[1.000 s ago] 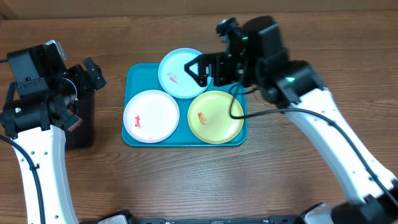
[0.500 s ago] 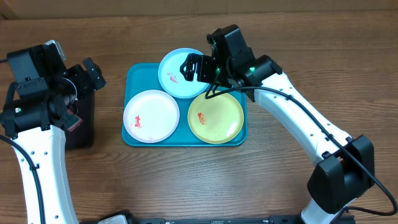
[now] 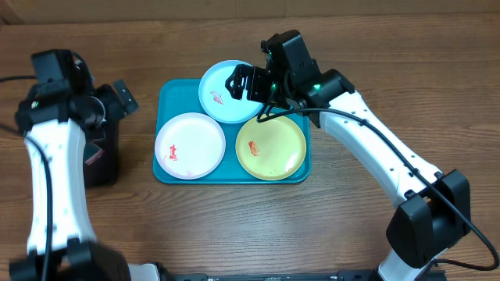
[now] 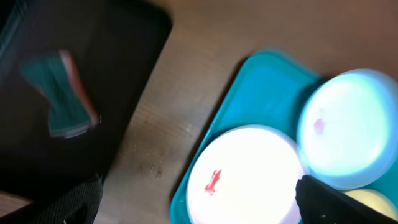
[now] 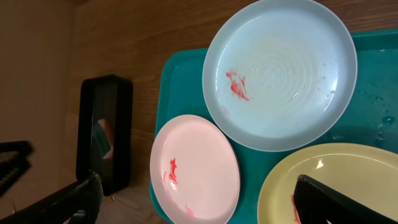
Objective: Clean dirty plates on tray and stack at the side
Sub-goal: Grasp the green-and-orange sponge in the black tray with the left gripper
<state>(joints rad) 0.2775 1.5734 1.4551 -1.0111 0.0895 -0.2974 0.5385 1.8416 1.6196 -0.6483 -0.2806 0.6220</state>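
Observation:
The teal tray (image 3: 173,92) holds three smeared plates: white (image 3: 190,146), light blue (image 3: 223,94) and yellow-green (image 3: 271,147). My right gripper (image 3: 244,84) is open and empty above the light blue plate's right side. In the right wrist view my right gripper (image 5: 199,205) spans the white plate (image 5: 196,168), with the light blue plate (image 5: 280,68) and the yellow-green plate (image 5: 329,180) nearby. My left gripper (image 3: 117,97) is open and empty by the tray's left side. The blurred left wrist view shows my left gripper (image 4: 199,208), the white plate (image 4: 249,174) and the light blue plate (image 4: 348,124).
A black tray (image 3: 100,152) stands left of the teal tray and holds a teal and orange sponge (image 3: 92,154). The sponge also shows in the left wrist view (image 4: 62,93) and the right wrist view (image 5: 102,137). Bare wooden table lies right of the teal tray.
My right gripper moved left over the light blue plate a second ago and has held still since. My left arm has just moved down, and its view is blurred by motion.

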